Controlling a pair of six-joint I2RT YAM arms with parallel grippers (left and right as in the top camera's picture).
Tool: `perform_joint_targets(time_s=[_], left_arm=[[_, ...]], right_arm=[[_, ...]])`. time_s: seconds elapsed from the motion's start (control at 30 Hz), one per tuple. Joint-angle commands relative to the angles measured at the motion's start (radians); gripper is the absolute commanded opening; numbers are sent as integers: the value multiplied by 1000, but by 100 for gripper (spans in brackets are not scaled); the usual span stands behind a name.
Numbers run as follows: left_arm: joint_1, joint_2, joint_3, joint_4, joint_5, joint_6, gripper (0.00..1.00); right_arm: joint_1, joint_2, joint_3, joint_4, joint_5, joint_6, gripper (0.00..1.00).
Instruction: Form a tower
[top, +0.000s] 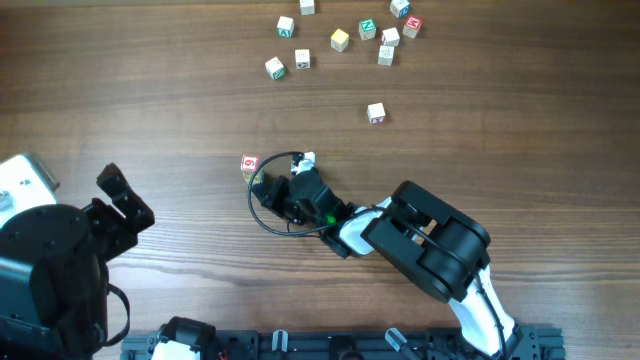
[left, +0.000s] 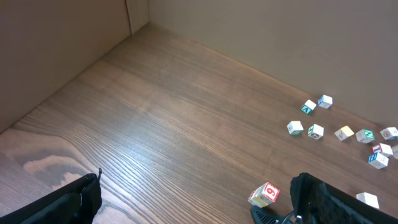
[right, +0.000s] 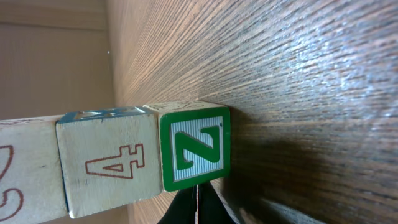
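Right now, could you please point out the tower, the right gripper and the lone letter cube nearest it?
tower (top: 250, 164), overhead, on its red-bordered top face.
right gripper (right: 197, 204), right wrist view, between its shut dark fingertips.
lone letter cube (top: 376, 113), overhead, on its top face.

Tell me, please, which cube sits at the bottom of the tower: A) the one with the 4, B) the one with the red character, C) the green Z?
C: in the right wrist view the green Z cube of the tower lies against the table, with the 4 cube next above it.
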Motion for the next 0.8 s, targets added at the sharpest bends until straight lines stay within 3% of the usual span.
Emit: perform_joint_targets(time_s=[0.0,0.1,0.23,0.37,0.5,0.6,0.67,0.77], left_arm=[[4,-3,3,2,-16,-10,100],[4,-3,3,2,-16,-10,100],[4,-3,3,2,-16,-10,100],[4,-3,3,2,-16,-10,100],[4,-3,3,2,-16,-10,100],[4,-3,3,4,-21,5,100],[4,-3,3,1,-61,80,100],[4,-3,3,5,-61,79,100]], right_arm=[[-5,14,16,-1,-62,-14,4],[-6,8,15,-5,-140,-14,4],[-5,-60,14,-153,-182,-36,4],[-5,-243,14,-467,-129,-163,4],[-6,-584,14,-911,174,-332,4],[-14,-833,15,-1234,466,-347,5],[-63,-959,14,-1450,535,-346,4],[-127,-984,14,-1590,537,-345,4]])
